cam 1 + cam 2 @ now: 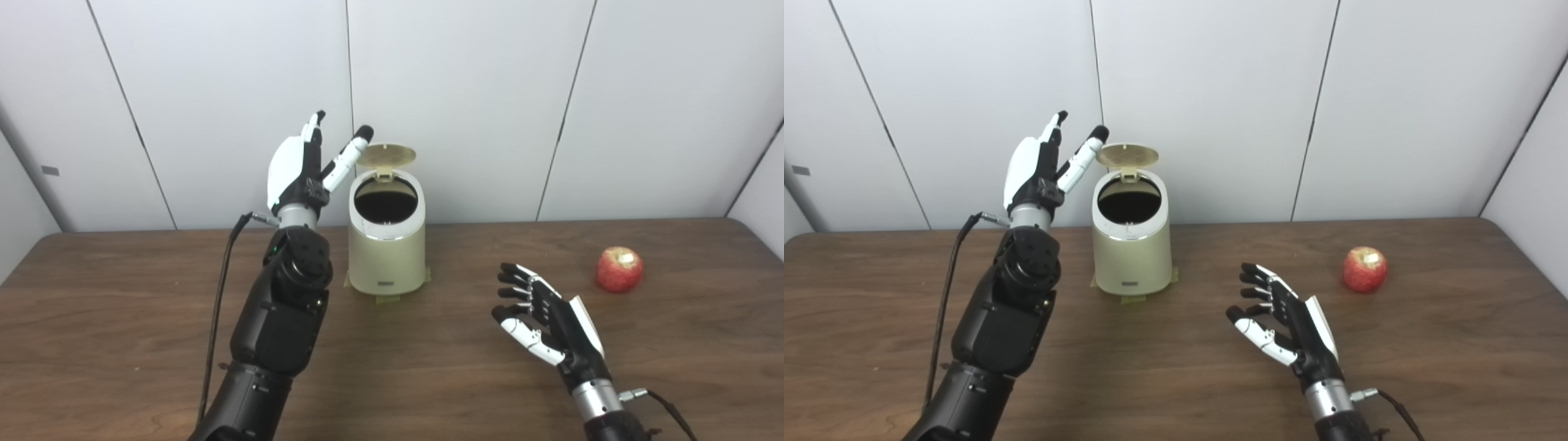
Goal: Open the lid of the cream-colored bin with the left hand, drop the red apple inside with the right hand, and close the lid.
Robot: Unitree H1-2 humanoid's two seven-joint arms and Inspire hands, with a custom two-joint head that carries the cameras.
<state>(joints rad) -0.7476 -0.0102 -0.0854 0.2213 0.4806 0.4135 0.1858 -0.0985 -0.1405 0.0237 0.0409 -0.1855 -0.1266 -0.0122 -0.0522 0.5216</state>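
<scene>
Right hand (pixel 547 318), fingers spread and empty, above the near table (pixel 122 343); red apple (pixel 619 269) well apart to its far right; beyond, cream-colored bin (pixel 386 245), lid (pixel 386 155) upright, beside the raised, spread, empty left hand (pixel 303 168).

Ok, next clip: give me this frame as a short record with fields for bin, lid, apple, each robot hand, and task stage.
bin: cream-colored bin, upright on the table
lid: lid up, opening exposed
apple: red apple on the table, right of the bin, untouched
left robot hand: left robot hand raised beside the lid, fingers apart, empty
right robot hand: right robot hand open, low over the table, apart from the apple
stage: lid open; apple not yet picked up
</scene>
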